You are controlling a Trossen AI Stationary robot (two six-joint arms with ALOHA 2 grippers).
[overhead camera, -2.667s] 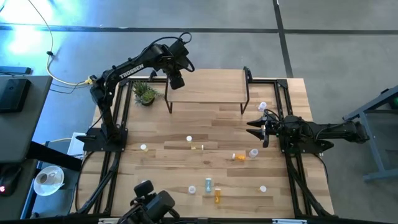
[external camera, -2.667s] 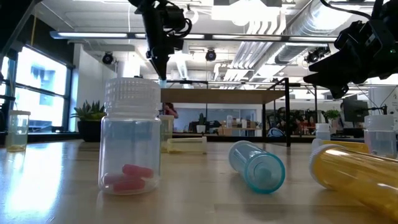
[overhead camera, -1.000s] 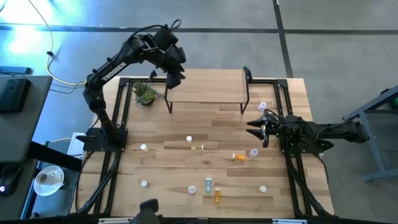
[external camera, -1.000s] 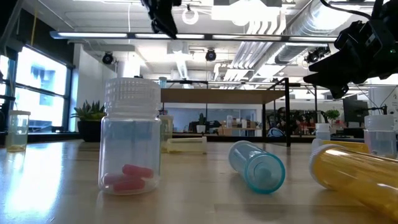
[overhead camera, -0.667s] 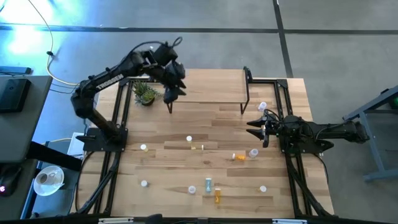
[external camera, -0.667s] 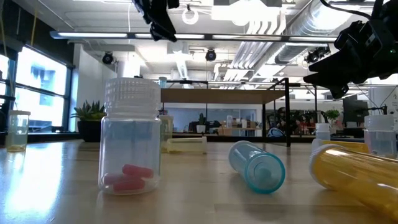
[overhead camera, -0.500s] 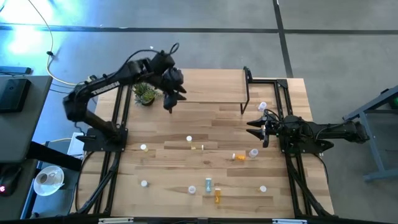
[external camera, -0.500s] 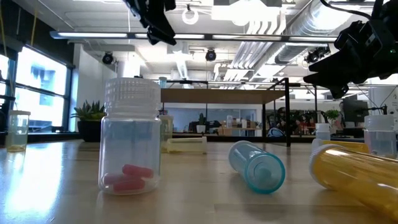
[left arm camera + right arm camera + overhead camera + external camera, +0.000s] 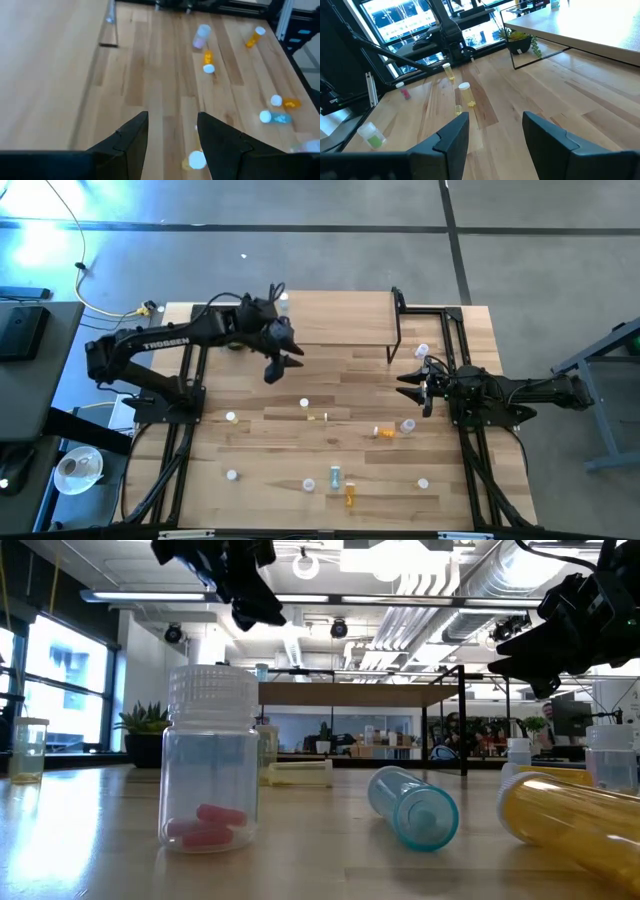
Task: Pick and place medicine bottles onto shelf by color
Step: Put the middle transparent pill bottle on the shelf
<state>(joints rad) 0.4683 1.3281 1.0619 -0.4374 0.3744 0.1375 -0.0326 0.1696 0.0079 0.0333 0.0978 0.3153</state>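
Observation:
Small white-capped medicine bottles lie scattered over the wooden table: a yellow one [image 9: 318,417], an orange one [image 9: 383,432], a blue one on its side [image 9: 335,477], and a clear one standing with pink pills inside [image 9: 208,760]. One pale bottle [image 9: 283,299] stands on the left end of the shelf [image 9: 340,325]. My left gripper [image 9: 284,368] hangs open and empty above the table, just in front of the shelf's left front leg, pointing slantwise down. Below it lies a yellow bottle [image 9: 197,160]. My right gripper [image 9: 418,390] waits open and empty at the table's right.
A small potted plant [image 9: 145,730] stands at the far left beside the shelf, half under my left arm. More bottles sit near the front edge [image 9: 349,496] and by the right arm [image 9: 422,352]. Black frame rails run along both table sides.
My left gripper has come away from above the shelf's left end, moving toward the table's near edge and tipping to a flatter slant, with the arm folding low. It carries nothing. The bottle on the shelf and those on the table have stayed put.

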